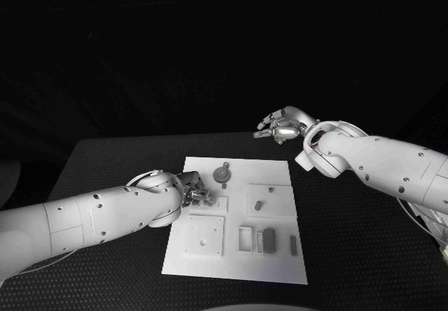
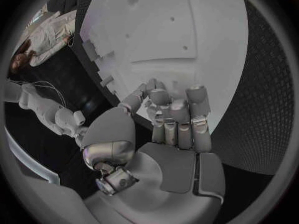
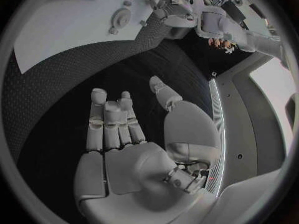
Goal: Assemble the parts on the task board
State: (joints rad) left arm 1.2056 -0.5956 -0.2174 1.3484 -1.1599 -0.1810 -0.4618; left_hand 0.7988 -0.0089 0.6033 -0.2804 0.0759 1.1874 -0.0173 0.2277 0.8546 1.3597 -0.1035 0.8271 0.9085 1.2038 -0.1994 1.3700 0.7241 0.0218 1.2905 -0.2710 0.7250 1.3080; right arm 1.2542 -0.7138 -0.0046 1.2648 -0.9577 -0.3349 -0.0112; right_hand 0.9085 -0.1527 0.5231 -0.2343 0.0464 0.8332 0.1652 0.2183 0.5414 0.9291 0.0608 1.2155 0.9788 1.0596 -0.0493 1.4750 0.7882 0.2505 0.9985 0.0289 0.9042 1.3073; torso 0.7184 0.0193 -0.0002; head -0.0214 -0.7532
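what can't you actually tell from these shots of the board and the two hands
- Whether the left hand holds a part: in the head view its fingers sit over the task board and cover what lies under them; in the left wrist view the fingers are curled, nothing clearly seen between them.
- The shape of the small parts in the head view: too small.
- The round part in the right wrist view: too small for detail.

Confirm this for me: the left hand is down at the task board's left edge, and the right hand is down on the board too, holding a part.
Wrong about the right hand. The head view shows it beyond the task board's far edge, over the black table, fingers apart and holding nothing. The left hand is indeed at the board's left edge.
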